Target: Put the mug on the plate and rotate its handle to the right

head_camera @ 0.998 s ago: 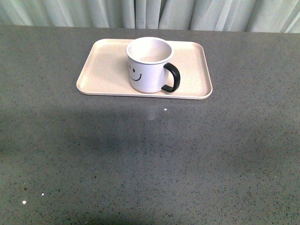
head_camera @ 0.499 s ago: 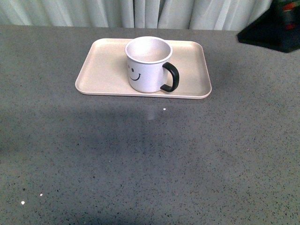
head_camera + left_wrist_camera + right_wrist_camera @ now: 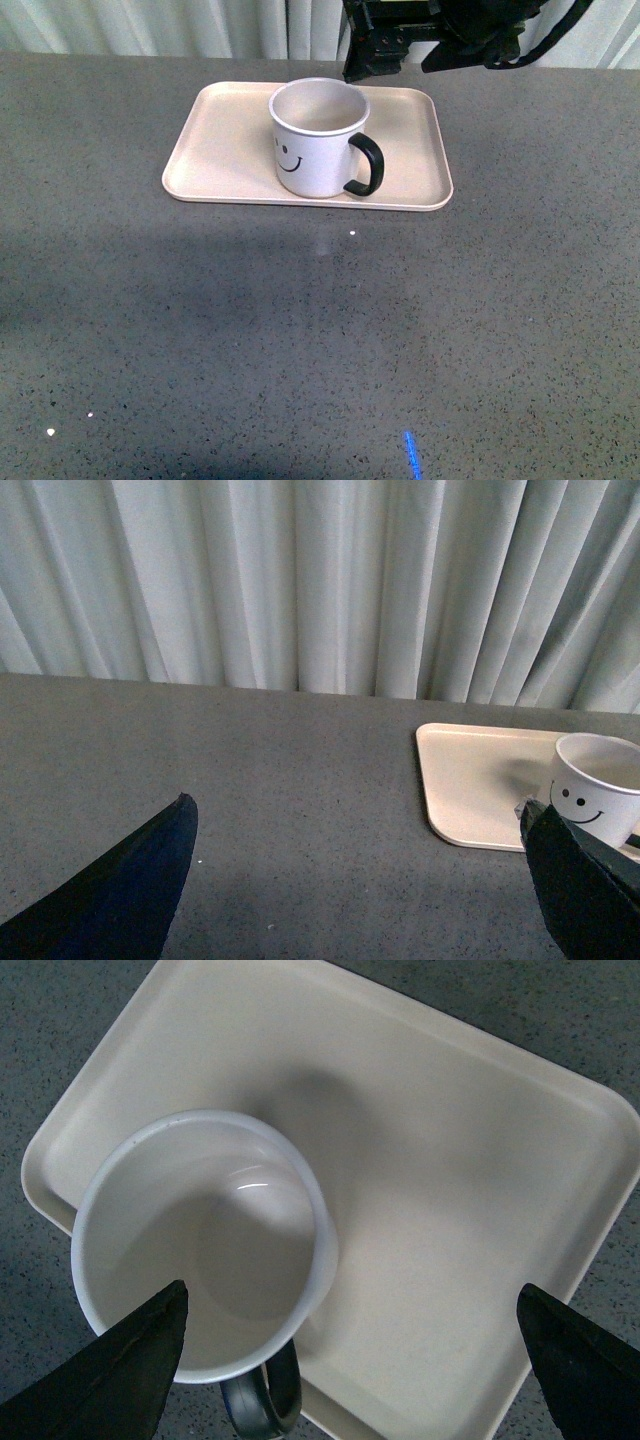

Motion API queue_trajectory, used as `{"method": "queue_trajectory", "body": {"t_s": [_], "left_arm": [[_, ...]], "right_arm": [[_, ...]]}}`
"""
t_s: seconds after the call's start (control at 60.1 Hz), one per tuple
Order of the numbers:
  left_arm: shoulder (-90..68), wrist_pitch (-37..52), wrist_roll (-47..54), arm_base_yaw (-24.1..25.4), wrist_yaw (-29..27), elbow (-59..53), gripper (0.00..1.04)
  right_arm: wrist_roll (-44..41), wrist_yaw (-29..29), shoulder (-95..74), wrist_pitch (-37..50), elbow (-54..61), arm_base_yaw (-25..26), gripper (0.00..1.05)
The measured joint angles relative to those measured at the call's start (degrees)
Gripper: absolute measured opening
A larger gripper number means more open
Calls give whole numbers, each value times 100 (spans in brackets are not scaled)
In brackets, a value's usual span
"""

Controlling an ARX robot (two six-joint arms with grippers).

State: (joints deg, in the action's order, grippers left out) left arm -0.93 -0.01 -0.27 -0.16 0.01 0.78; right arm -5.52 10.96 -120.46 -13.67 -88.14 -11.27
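Grey tabletop (image 3: 300, 330), pale curtain (image 3: 150, 25) behind. Mug (image 3: 315, 140) upright on plate (image 3: 215, 140) (long axis left-right), handle (image 3: 366, 165) pointing right, slightly toward robot. Left end effector (image 3: 357, 820) and right end effector (image 3: 355, 1360) (above mug) spread open.

White smiley mug (image 3: 315, 150) upright, empty, on pink-beige rect. plate (image 3: 220, 150), near front rim; black handle (image 3: 367, 166) pointing right, slightly fwd.

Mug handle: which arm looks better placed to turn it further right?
Probably the right: the right tool hangs open directly above the mug and handle on the plate, while the left tool, also open, sits well off to the plate's side.
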Motion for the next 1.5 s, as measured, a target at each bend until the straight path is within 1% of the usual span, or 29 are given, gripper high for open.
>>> {"method": "queue_trajectory", "body": {"t_s": [0.233, 0.333, 0.399, 0.482, 0.599, 0.665, 0.715, 0.748, 0.798, 0.831, 0.914, 0.931, 1.014, 1.097, 1.197, 1.264, 1.347, 1.397, 1.496], "left_arm": [[0, 0, 0, 0, 0, 0, 95], [0, 0, -2, 0, 0, 0, 95], [0, 0, -2, 0, 0, 0, 95], [0, 0, 0, 0, 0, 0, 95], [0, 0, -2, 0, 0, 0, 95], [0, 0, 0, 0, 0, 0, 95], [0, 0, -2, 0, 0, 0, 95], [0, 0, -2, 0, 0, 0, 95], [0, 0, -2, 0, 0, 0, 95], [0, 0, -2, 0, 0, 0, 95], [0, 0, -2, 0, 0, 0, 95], [0, 0, 0, 0, 0, 0, 95], [0, 0, 0, 0, 0, 0, 95], [0, 0, -2, 0, 0, 0, 95], [0, 0, 0, 0, 0, 0, 95], [0, 0, 0, 0, 0, 0, 95], [0, 0, 0, 0, 0, 0, 95], [0, 0, 0, 0, 0, 0, 95], [0, 0, -2, 0, 0, 0, 95]], "right_arm": [[72, -197, -426, -295, -420, -111, 95], [116, -243, -553, -387, -553, -140, 87], [157, -247, -625, -455, -643, -160, 84], [223, -260, -721, -566, -789, -192, 73], [315, -271, -852, -708, -981, -251, 54], [321, -330, -894, -756, -1032, -280, 45], [323, -337, -916, -835, -1071, -302, 37], [328, -337, -920, -852, -1082, -310, 33], [334, -354, -931, -901, -1117, -328, 24], [337, -367, -935, -931, -1143, -332, 21], [293, -415, -946, -1060, -1309, -332, 3], [229, -437, -946, -1113, -1370, -323, 2], [-74, -442, -964, -1384, -1692, -238, 2], [-638, -256, -1088, -1764, -2302, -39, 2], [-1370, 304, -1346, -2253, -3036, 238, 2], [-1567, 577, -1408, -2334, -3152, 286, 2], [-1998, 1088, -1563, -2522, -3338, 313, 2], [-2269, 1217, -1679, -2673, -3495, 297, 2], [-2551, 1344, -1867, -2942, -3757, 258, 2]]}}
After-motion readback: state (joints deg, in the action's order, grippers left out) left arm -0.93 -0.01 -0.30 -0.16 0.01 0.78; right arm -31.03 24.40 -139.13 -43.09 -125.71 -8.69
